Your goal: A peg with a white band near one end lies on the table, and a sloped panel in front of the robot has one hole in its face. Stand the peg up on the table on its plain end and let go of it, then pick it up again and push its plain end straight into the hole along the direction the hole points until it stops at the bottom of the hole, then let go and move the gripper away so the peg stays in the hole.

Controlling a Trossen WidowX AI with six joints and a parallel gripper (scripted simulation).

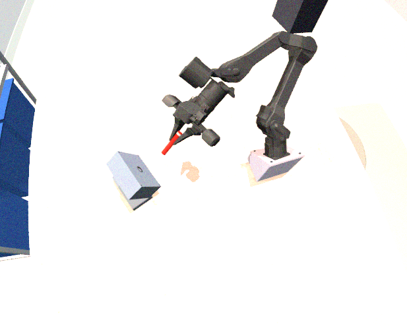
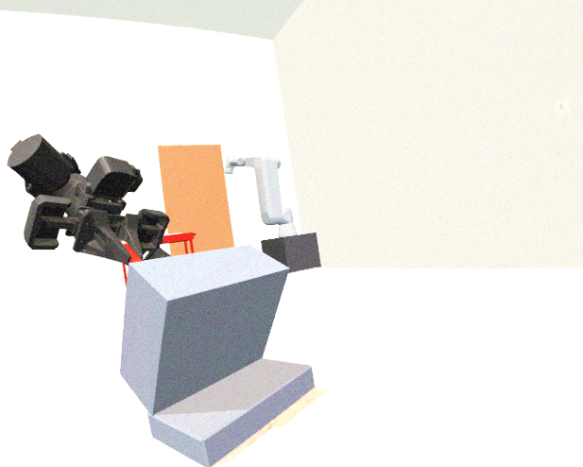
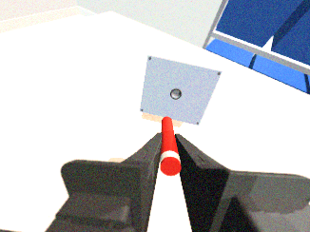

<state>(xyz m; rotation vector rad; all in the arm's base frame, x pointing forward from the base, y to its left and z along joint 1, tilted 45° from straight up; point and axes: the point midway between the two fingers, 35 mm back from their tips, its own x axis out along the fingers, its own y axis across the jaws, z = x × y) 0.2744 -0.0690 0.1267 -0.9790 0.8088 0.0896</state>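
Note:
The red peg (image 1: 169,145) (image 2: 132,253) (image 3: 167,136) is held in the air, tilted, its white-banded end near the fingers and its plain end pointing out toward the panel. My gripper (image 1: 172,141) (image 3: 168,137) is shut on the peg close to the band. The grey sloped panel (image 1: 128,171) (image 2: 215,341) (image 3: 159,84) stands a short way beyond the peg's plain end, apart from it. Its hole (image 1: 139,169) (image 3: 176,94) is empty and lies above the plain end in the wrist view. In the exterior view the panel's back shows and hides the hole and the peg's plain end.
Blue bins (image 1: 10,140) (image 3: 266,27) on a rack are beyond the panel. A red-legged stand (image 2: 178,238), an orange board (image 2: 196,196) and a white arm (image 2: 267,191) on a dark block (image 2: 301,251) are in the background.

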